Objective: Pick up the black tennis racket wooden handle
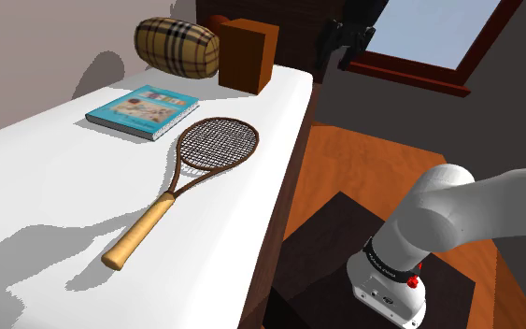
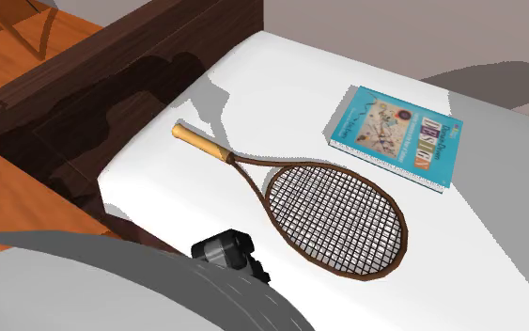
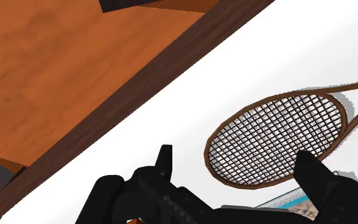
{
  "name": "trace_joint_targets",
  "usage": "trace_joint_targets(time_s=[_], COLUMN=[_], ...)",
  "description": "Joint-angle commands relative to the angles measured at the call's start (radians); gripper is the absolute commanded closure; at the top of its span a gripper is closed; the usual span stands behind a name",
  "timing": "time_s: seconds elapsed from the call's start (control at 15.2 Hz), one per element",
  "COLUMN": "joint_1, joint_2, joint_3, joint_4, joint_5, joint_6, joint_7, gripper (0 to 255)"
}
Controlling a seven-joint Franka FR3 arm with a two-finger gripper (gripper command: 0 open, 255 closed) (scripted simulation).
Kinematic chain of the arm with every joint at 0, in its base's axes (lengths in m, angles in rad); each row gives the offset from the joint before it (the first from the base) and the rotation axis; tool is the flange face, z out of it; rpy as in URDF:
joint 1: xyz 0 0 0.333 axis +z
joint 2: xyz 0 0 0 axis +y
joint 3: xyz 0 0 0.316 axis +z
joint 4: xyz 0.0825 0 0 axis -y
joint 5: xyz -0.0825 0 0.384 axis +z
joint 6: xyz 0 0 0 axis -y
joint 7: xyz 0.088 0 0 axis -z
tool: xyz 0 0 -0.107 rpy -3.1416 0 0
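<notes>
- Began at the shoulder view's left with a white surface (image 1: 46, 178), edged along one side by a dark wooden frame (image 2: 112, 85).
- Found the tennis racket (image 1: 217, 145) lying flat on that surface. Placed its light wooden handle (image 1: 139, 234) toward the shoulder view's lower left and its strung head (image 2: 337, 216) toward the upper right. Noted a brown rim rather than a black one.
- Saw a teal-covered book (image 1: 142, 112) lying flat just beyond the head, near it but apart.
- Spotted a plaid bolster cushion (image 1: 178, 47) at the far end, with a brown box (image 1: 248, 54) just beside it.
- Picked out the gripper (image 1: 343, 42) further right in the shoulder view, raised past the far corner of the surface and well clear of the handle.
- Checked the wrist view: gripper (image 3: 234, 159) spread wide, both black fingers (image 3: 317, 181) standing well apart and clasping nothing. Made out the racket head on the white surface beyond them — untouched — and a corner of the book near one fingertip.
- Noted an orange wooden floor (image 1: 345, 159) beside the frame and a window (image 1: 438, 33) above it.
- Ended at the shoulder view's lower right with the dark stand (image 1: 331, 243) and the white arm (image 1: 457, 210) rising from it.
</notes>
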Motion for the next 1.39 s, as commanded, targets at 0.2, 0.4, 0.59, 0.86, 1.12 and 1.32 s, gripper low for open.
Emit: trace_joint_targets(time_s=[0.2,0.4,0.59,0.86,1.12,1.32], joint_1=[-0.004,-0.007,-0.011,-0.021,-0.037,-0.052], joint_2=[0.015,0.047,0.095,0.185,0.302,0.408], joint_3=[0.086,0.171,0.255,0.365,0.473,0.552], joint_4=[-0.025,-0.034,-0.029,0.000,0.052,0.106], joint_5=[0.026,0.055,0.082,0.112,0.127,0.122], joint_6=[0.005,0.011,0.018,0.031,0.046,0.057], joint_7=[0.122,0.245,0.368,0.533,0.702,0.834], gripper=[0,0,0,0,0,0])
